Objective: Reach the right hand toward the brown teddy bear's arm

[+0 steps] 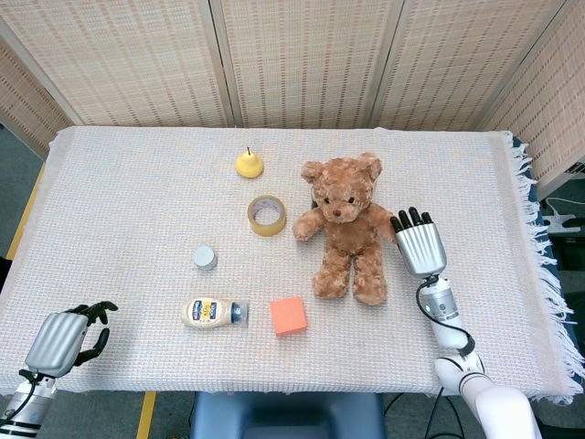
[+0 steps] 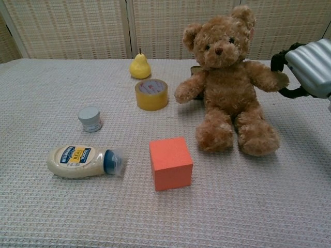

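The table point(image 1: 128, 183) carries a woven cloth. The bear point(image 1: 345, 224) point(image 2: 230, 82) sits upright near mid-table, facing the robot, arms spread. The right hand point(image 1: 419, 245) point(image 2: 309, 68) is just beside the bear's outstretched arm point(image 2: 266, 76), fingers point(image 1: 409, 219) at the paw; whether they touch or grasp it I cannot tell. The left hand point(image 1: 66, 335) hovers over the table's near left corner, fingers curled, holding nothing. A mayonnaise bottle point(image 1: 213, 312) lies on its side beside an orange cube point(image 1: 288, 315). Left of the bear: tape roll point(image 1: 267, 215), pear point(image 1: 249, 163), small jar point(image 1: 205, 257).
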Motion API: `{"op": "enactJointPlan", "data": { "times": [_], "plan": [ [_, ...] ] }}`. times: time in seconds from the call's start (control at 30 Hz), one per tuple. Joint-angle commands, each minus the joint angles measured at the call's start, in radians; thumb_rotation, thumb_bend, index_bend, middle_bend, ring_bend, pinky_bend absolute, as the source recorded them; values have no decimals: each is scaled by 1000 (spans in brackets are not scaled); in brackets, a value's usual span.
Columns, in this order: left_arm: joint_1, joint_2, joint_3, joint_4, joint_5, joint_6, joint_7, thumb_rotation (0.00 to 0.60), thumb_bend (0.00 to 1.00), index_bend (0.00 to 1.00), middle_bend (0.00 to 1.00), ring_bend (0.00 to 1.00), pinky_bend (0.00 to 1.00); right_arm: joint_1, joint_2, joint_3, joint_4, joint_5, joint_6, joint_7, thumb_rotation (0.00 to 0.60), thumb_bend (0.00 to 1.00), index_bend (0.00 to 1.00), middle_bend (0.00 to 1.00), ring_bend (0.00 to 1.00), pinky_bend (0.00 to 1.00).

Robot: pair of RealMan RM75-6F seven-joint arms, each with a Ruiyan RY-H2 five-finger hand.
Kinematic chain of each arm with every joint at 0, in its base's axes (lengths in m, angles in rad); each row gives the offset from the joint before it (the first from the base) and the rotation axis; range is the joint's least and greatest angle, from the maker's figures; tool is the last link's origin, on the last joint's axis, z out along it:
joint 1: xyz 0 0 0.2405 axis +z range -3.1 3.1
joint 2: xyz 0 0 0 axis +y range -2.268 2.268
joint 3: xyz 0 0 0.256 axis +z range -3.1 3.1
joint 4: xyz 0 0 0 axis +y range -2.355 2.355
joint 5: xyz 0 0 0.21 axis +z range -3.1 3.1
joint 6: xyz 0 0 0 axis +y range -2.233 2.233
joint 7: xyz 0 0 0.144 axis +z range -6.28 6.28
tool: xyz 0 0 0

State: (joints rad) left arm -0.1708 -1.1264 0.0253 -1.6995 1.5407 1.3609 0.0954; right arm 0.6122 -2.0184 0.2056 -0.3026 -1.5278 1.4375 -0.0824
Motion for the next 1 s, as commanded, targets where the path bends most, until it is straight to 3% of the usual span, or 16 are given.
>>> {"op": "enactJointPlan", "data": {
  "times": [0.03,0.33,0.7,1.0],
  "plan": [
    [0,0,1,-1,2,1,0,600,484,338,474,450,609,16,-19,1,38,11,14,-1,600,185,567,487,382,592],
    [-1,1,2,-3,4,-1,2,600,484,338,474,450,609,43,-24,14,43,42,34,7,600,186,594,500,388,596],
    [-1,1,4,-3,5,-2,2,600,484,338,475,451,609,12,-26,-33,61,37,-28,20,600,186,594,499,388,596],
    [0,2,4,-5,8,0,2,600,484,338,474,451,609,44,-9,9,29,73,58,28,600,186,594,499,388,596]
  ]
}}
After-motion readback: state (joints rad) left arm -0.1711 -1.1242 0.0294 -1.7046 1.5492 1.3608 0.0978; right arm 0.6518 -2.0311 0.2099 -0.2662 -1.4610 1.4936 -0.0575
